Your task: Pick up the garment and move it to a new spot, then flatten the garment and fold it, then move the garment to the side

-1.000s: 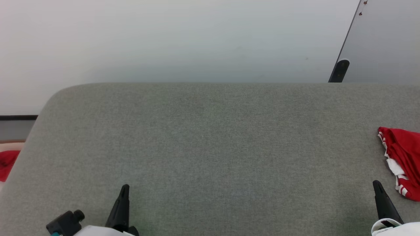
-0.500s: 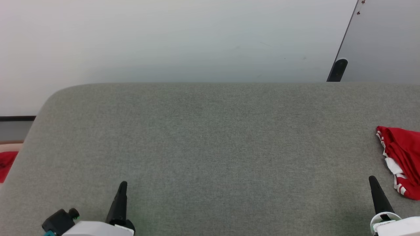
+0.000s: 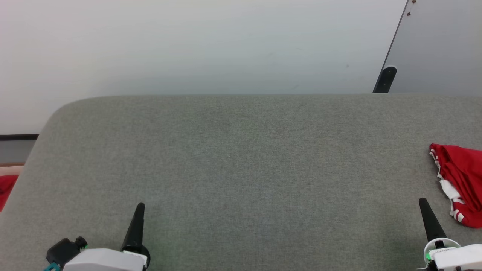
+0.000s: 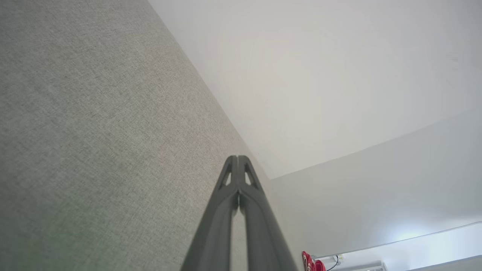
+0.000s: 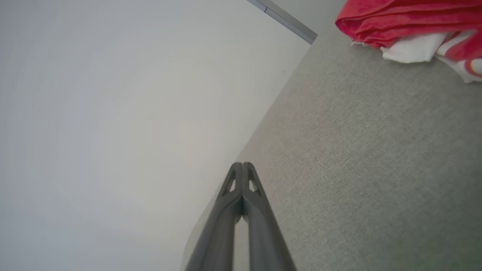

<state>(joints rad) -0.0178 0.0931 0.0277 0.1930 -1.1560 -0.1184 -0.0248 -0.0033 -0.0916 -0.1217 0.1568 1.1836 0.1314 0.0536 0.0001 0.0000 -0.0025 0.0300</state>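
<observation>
left gripper and right gripper, pinched together, crept forward; garment runs near-far.

Matt woven grey surface, soft cloth garment

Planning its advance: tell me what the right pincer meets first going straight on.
Way looks free: the right pincer points along bare grey surface; the garment lies to its right. Height unclear.
</observation>
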